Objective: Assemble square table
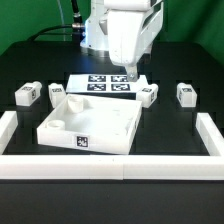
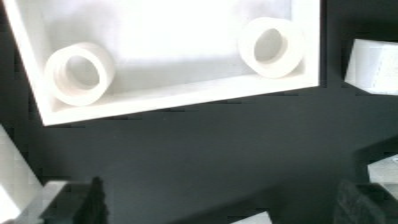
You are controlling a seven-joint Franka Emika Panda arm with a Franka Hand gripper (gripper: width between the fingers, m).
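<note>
The square table's top (image 1: 92, 128) is a white tray with a raised rim, lying on the black mat with a tag on its front wall. Two short white legs (image 1: 27, 94) (image 1: 57, 93) lie on the exterior view's left and two more (image 1: 148, 95) (image 1: 185, 94) on its right. My gripper (image 1: 130, 72) hangs behind the far edge of the top, by the marker board. In the wrist view the top (image 2: 178, 80) shows two round corner sockets, and one leg (image 2: 375, 65) lies beside it. The gripper (image 2: 222, 210) is open, with black mat and the corner of a white piece between its fingers (image 2: 80, 205).
The marker board (image 1: 98, 84) lies flat behind the top. Long white border rails run along the exterior view's left (image 1: 8, 130), front (image 1: 110, 166) and right (image 1: 210, 135). The arm's white body (image 1: 125, 35) rises at the back.
</note>
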